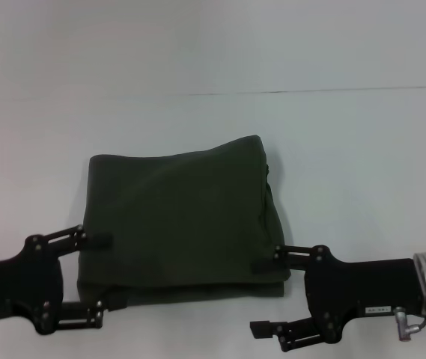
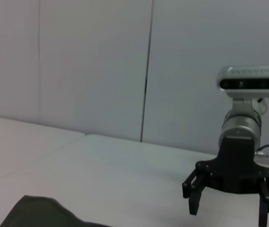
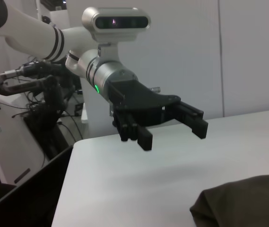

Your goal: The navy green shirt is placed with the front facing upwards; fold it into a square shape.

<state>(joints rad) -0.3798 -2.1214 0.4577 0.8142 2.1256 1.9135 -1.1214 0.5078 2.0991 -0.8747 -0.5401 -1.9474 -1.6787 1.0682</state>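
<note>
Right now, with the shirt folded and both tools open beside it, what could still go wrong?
1. The left tool has a finger above the shirt edge; lowering it could drag a layer and spoil the square.
2. The right tool upper finger hovers above the near right corner, so it may snag there too if lowered.
3. The right edge shows loose stacked layers that look uneven; they might slip open.

Navy green shirt [image 1: 179,217] lies folded into rough square on white table, plain dark olive side up, no lettering visible. Layered edges stack along its right side and near edge; far right corner sits slightly raised. Fabric mostly smooth, faint creases. One rounded corner shows in left wrist view [image 2: 39,213], another in right wrist view [image 3: 243,203].
</note>
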